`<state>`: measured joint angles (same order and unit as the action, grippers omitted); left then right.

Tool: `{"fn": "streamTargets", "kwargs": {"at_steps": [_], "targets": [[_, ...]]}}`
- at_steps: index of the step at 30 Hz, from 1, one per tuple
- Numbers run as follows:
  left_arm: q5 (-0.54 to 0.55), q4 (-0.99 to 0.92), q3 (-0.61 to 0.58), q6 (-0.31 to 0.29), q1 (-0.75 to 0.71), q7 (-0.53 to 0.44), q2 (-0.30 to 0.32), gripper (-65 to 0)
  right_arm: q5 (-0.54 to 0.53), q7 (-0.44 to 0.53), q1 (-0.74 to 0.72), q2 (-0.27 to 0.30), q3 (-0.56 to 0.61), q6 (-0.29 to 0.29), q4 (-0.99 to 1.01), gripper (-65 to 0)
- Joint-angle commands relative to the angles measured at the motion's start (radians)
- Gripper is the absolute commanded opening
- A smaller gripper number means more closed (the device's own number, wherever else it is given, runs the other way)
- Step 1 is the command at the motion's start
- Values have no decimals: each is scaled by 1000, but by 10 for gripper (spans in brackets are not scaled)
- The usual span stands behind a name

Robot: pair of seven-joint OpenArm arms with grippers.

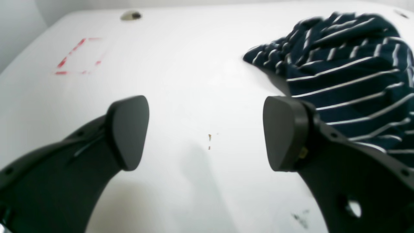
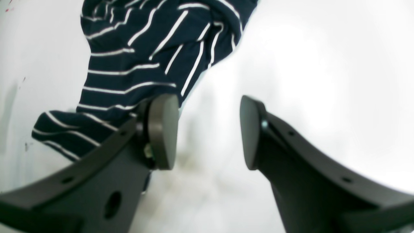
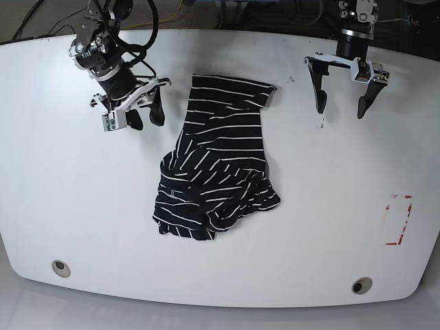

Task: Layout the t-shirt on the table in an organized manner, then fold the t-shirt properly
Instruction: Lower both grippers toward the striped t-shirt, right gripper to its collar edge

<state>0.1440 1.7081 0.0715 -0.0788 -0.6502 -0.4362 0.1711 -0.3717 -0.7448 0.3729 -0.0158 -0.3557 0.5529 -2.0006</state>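
The t-shirt (image 3: 218, 165) lies bunched near the middle of the table (image 3: 69, 206), dark navy to black with thin white stripes; its upper part is fairly flat toward the far edge, while the lower part is twisted and heaped in overlapping folds, so the stripes run in several directions. From my left wrist camera the same cloth (image 1: 349, 74) rises as a rumpled mound off to one side of my left gripper (image 1: 207, 132), whose jaws stand wide apart with only bare tabletop between them. My right gripper (image 2: 208, 132) has its jaws parted as well, nothing between the pads, with the shirt (image 2: 139, 64) just behind one finger; I cannot tell whether that finger touches the fabric. In the base view both grippers hang above the table, my left gripper (image 3: 340, 108) beside the shirt's upper corner and my right gripper (image 3: 146, 117) on the opposite side, each apart from the cloth. The table is white and smooth with rounded corners, two round grommets (image 3: 60, 268) near the front edge, a red-marked rectangle (image 3: 397, 220) toward one end, and a few small dark specks (image 1: 209, 141). Beyond the far edge only dark cables and stands show, cut off. Sleeves and neckline are lost in the folds.
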Motion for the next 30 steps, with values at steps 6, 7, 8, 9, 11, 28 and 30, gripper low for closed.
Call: {"fn": "streamTargets", "kwargs": {"at_steps": [6,7,8,9,11,28,30], "targets": [[4,22,17,1,-1,-26,-14,-127,52,17,-2,7,91,8,-13,-358],[4,22,17,1,-1,-26,-14,-127,67,17,-2,7,97,8,-13,-358],[4,23,14,1,-1,-26,-14,-127,84,17,-2,7,106,8,-13,-358],[4,23,14,1,-1,-26,-15,-127,95,17,-2,7,111,9,-13,-358],[4,23,14,1,-1,-26,-15,-127,116,17,-2,7,116,9,-13,-358],[6,23,57,1,0,-26,-15,-127,135,17,18,-45,113,6,64,-358],[6,23,64,1,0,-26,-17,-127,133,17,21,-48,113,6,64,-358]]}}
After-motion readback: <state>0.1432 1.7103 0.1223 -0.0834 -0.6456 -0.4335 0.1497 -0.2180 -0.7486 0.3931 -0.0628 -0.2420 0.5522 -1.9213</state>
